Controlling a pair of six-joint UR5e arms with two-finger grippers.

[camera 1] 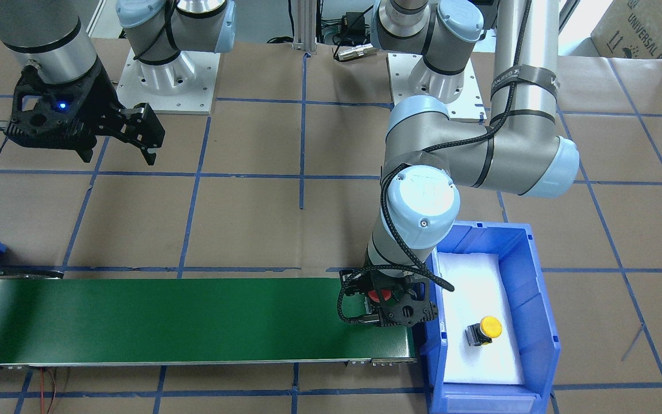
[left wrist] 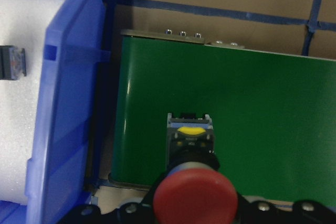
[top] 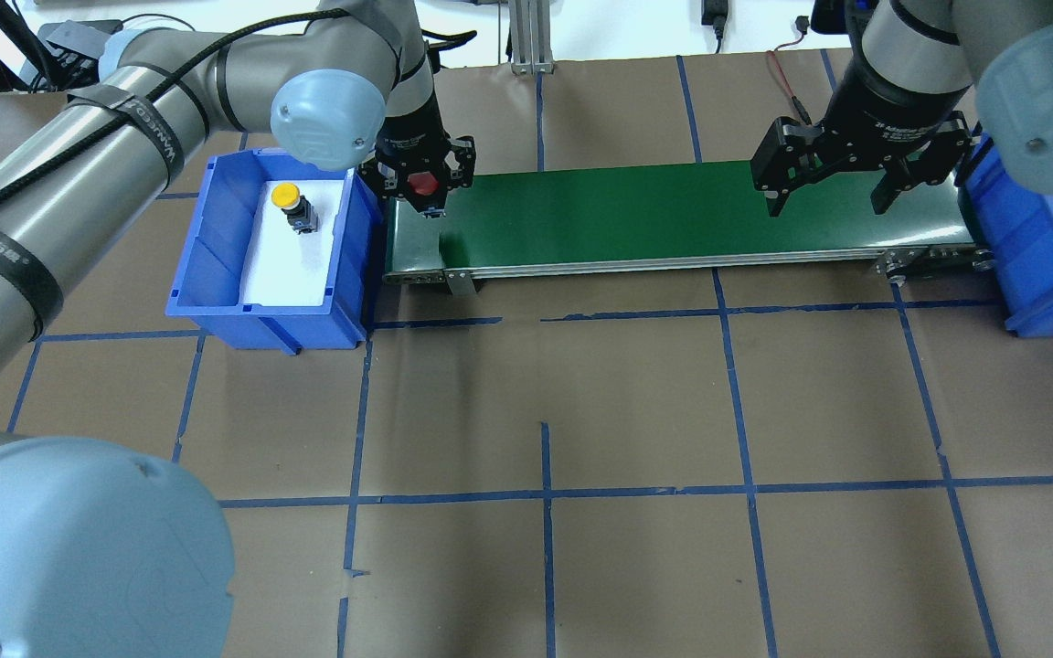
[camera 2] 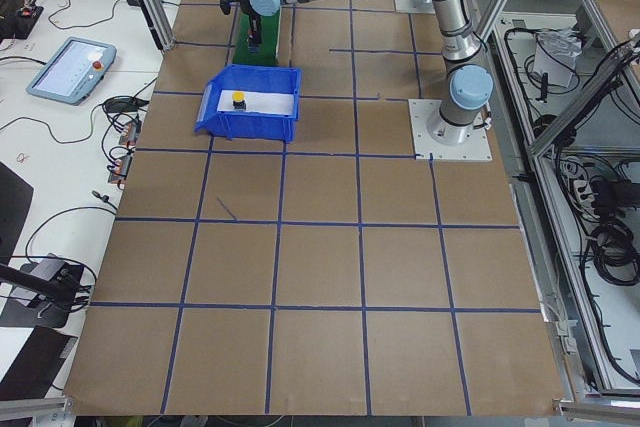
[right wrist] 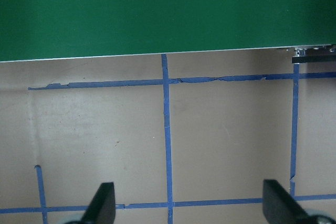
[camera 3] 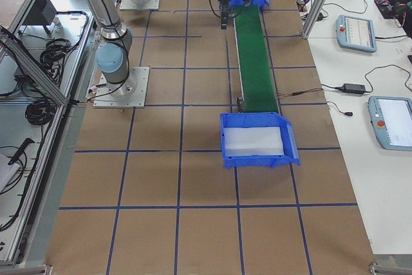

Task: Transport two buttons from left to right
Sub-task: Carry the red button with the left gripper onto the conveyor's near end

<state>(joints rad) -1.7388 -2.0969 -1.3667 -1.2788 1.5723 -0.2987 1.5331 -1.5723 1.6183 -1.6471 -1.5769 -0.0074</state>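
My left gripper (top: 423,187) is shut on the red button (top: 421,184) and holds it over the left end of the green conveyor belt (top: 673,215). In the left wrist view the red cap (left wrist: 193,198) is close to the camera, with the button's body below it just above the belt (left wrist: 252,119). The yellow button (top: 289,196) lies on white foam in the left blue bin (top: 216,274); it also shows in the front view (camera 1: 486,329). My right gripper (top: 828,196) is open and empty above the table beside the belt.
A second blue bin (top: 1029,256) with white foam stands at the belt's right end. The bin's blue wall (left wrist: 63,119) rises right beside the belt's left end. The table is brown board with a blue tape grid (top: 545,493).
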